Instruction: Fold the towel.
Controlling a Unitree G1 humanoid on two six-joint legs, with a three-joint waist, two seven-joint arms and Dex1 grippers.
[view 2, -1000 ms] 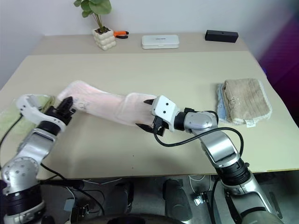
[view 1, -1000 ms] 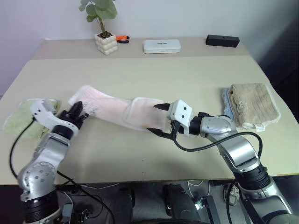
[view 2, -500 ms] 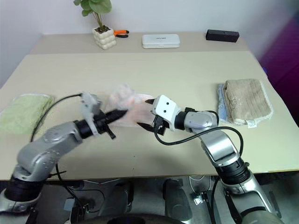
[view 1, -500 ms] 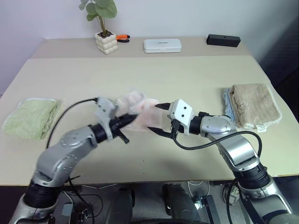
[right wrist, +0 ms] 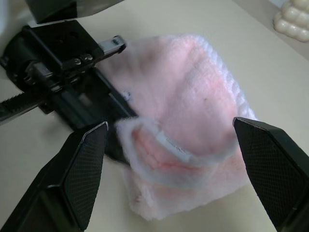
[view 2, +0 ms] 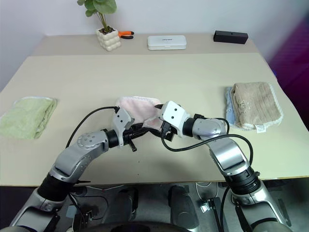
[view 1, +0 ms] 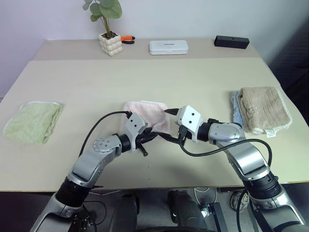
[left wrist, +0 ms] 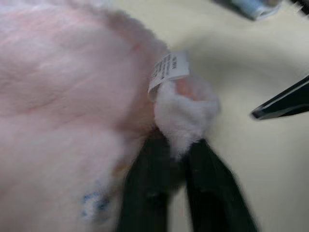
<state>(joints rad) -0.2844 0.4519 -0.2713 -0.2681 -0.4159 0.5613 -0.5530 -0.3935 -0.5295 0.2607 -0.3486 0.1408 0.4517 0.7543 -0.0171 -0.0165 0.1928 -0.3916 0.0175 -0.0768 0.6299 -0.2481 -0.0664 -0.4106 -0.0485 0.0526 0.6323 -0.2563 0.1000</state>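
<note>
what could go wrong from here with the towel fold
The left gripper pinches only a small tuft of the towel by its tag; letting go here may let the folded end spring open. The right gripper stands open around the bunched edge and could drag it askew.

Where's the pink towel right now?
The towel lies bunched near the middle of the table, just in front of the robot between its two hands. The left hand pinches its tagged corner; the green towel lies far left.
</note>
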